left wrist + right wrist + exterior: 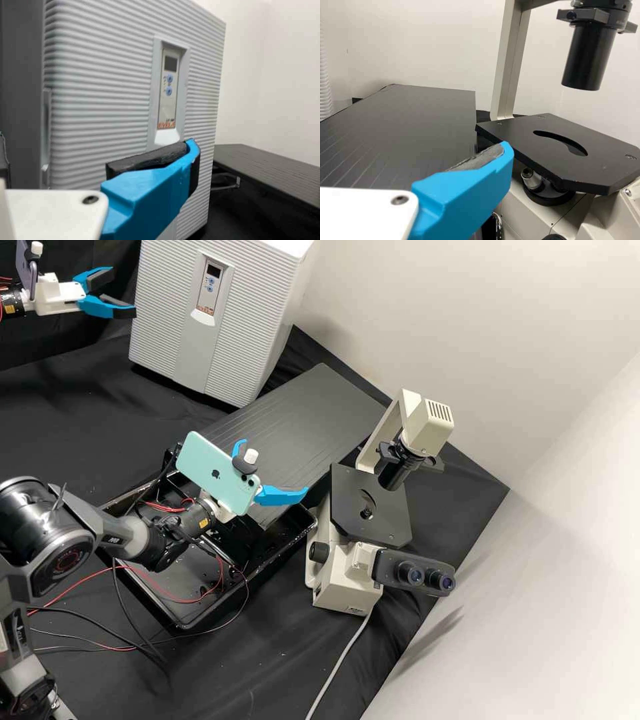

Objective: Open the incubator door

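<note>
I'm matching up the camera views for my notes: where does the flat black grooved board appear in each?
High view: just above centre, the board lies between the pale grey ridged incubator and cream microscope.
Left wrist view: beside the incubator.
Right wrist view: beside the microscope's black stage.
Shared landmark: the off-white wall behind the board.

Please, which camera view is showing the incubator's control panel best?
The left wrist view: the control panel looks largest there, with its dark display and two blue buttons distinct. The high view also shows the panel whole, but smaller, from farther off.
</note>
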{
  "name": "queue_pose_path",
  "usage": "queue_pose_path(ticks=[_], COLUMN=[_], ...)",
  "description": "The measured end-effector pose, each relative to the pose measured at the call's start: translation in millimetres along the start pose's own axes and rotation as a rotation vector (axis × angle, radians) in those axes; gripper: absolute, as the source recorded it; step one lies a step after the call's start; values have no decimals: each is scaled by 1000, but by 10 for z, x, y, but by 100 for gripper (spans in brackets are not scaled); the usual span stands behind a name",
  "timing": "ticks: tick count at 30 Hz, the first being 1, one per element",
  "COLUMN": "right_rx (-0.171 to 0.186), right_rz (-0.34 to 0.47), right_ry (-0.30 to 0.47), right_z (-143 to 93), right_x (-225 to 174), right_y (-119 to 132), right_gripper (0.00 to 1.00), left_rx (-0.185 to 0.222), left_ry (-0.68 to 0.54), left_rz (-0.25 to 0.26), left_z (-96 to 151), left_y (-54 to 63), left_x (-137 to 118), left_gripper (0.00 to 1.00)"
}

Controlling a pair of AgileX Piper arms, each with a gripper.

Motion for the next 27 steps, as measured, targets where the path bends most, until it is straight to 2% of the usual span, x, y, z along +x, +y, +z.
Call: queue_pose_path(ticks=[2, 8, 19, 27], right_rx=[0, 0, 0, 0], right_rz=[0, 0, 0, 0], right_ry=[0, 0, 0, 0], right_z=[0, 0, 0, 0], right_x=[0, 0, 0, 0], right_y=[0, 0, 0, 0], right_gripper=[100, 100, 100, 100], left_rx=[-6, 7, 77, 98], left_ry=[11, 11, -40, -64], left_rz=[-5, 9, 96, 137], left_z=[-20, -67, -175, -272], left_y=[-18, 27, 292, 395], left_x=[-35, -6, 249, 403], left_gripper=[100, 100, 100, 100])
